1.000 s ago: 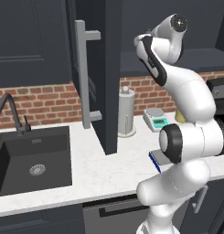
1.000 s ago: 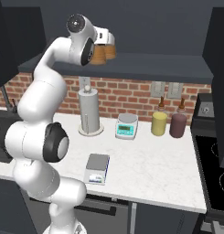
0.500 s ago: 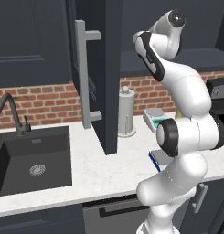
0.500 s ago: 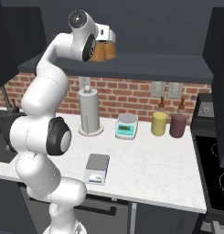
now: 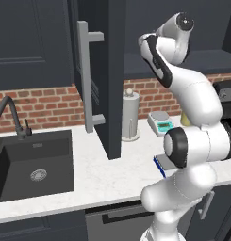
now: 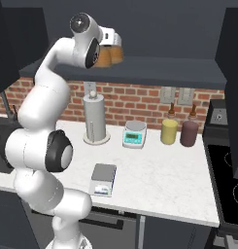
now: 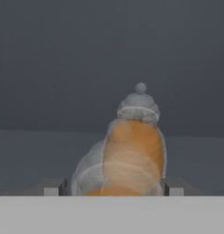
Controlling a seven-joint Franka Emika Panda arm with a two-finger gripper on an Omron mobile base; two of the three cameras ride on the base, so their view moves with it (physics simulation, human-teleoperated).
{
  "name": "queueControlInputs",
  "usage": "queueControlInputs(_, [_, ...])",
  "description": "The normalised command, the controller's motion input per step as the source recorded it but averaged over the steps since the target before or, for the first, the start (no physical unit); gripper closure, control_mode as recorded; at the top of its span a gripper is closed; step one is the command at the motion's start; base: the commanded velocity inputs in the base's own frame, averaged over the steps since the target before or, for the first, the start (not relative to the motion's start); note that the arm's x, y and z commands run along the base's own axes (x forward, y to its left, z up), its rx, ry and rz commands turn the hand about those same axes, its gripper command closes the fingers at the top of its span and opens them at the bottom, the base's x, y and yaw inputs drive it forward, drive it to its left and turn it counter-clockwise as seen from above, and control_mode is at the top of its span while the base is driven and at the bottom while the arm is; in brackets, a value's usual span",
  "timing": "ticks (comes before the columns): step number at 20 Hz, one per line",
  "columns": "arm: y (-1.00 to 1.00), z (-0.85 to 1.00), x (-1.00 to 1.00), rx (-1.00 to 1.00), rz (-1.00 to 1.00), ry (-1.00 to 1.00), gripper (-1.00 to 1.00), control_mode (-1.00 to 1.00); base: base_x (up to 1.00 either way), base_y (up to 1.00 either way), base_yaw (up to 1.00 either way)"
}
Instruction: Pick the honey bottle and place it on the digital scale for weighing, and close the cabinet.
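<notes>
Two steps remain: the honey bottle [image 7: 131, 151] sits on the cabinet shelf between the gripper's [image 7: 114, 187] spread jaws, not visibly pinched; the digital scale [image 6: 103, 178] waits on the counter [image 6: 154, 170]; the cabinet door [image 5: 110, 75] stands open.

Over the last second the arm stays almost where it was, with only a slight shift. In the left base view its wrist stays up near the cabinet, and the elbow stays at about the same height. In the right base view the hand stays at the honey bottle [image 6: 110, 54] on the cabinet shelf [image 6: 154, 68], covering about as much of it as before. The gripper [image 7: 114, 188] now has a finger on each side of the bottle's base, with the bottle not pinched between them.
</notes>
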Motion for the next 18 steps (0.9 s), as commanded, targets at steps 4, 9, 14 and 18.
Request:
queueControlInputs(4, [0.00,-0.18,-0.89,0.00,0.00,-0.21,1.00,-1.00,0.00,0.00,0.00])
queueControlInputs(9, [-0.25,0.01,-1.00,0.01,0.00,-0.05,1.00,-1.00,0.00,0.00,0.00])
queueControlInputs(14, [-0.56,0.01,-1.00,0.01,0.09,0.00,1.00,-1.00,0.00,0.00,0.00])
queueControlInputs(18, [-0.58,0.00,-1.00,0.00,0.17,0.00,1.00,-1.00,0.00,0.00,0.00])
